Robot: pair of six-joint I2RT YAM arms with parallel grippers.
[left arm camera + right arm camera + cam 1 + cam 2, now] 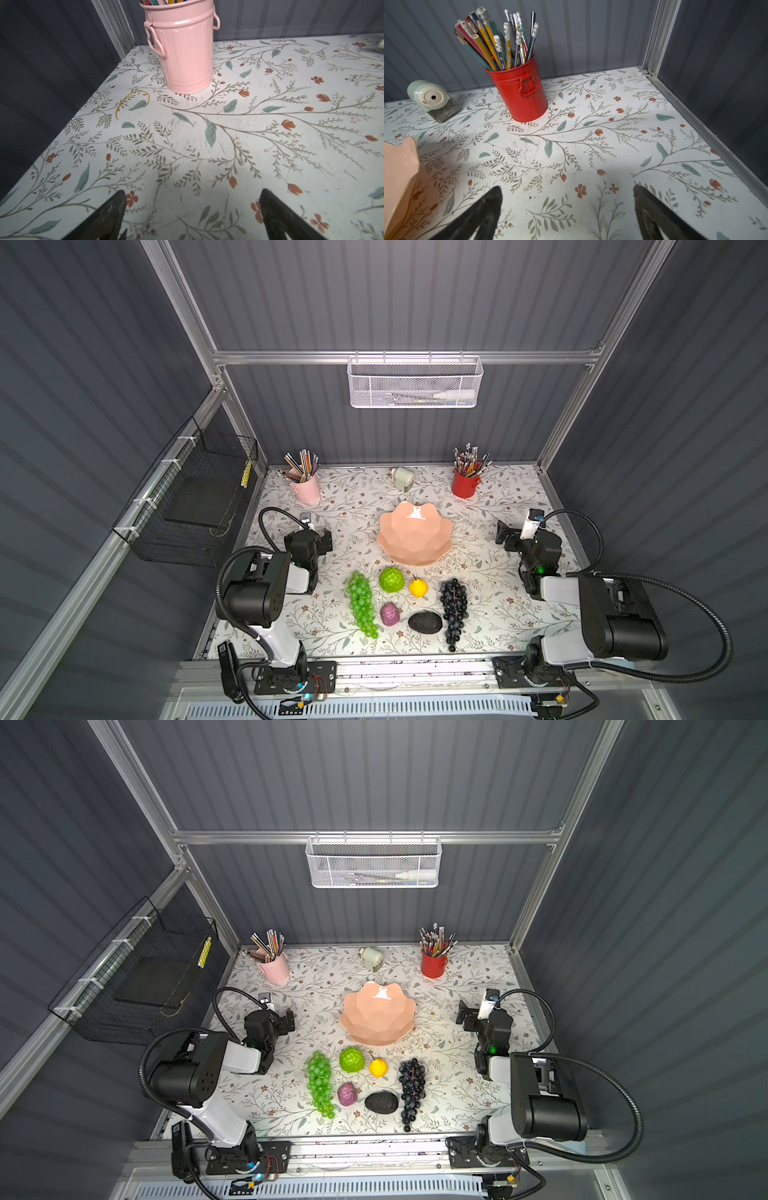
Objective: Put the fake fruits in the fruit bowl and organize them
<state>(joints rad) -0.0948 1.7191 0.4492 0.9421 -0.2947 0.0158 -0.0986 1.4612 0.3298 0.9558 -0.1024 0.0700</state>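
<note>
The left end effector (192, 193) and the right end effector (566, 188) are wide open, holding nothing. The fruit bowl (414, 537) stands empty on the tabletop (507, 614); the fake fruits (391, 580) lie between it and the front edge. I think it is best to take the lemon (418, 587) first, closing across its middle.

Peach-pink fruit bowl (414, 537); yellow lemon (418, 587); floral-print table (498, 605); red pencil cup (465, 483).
</note>
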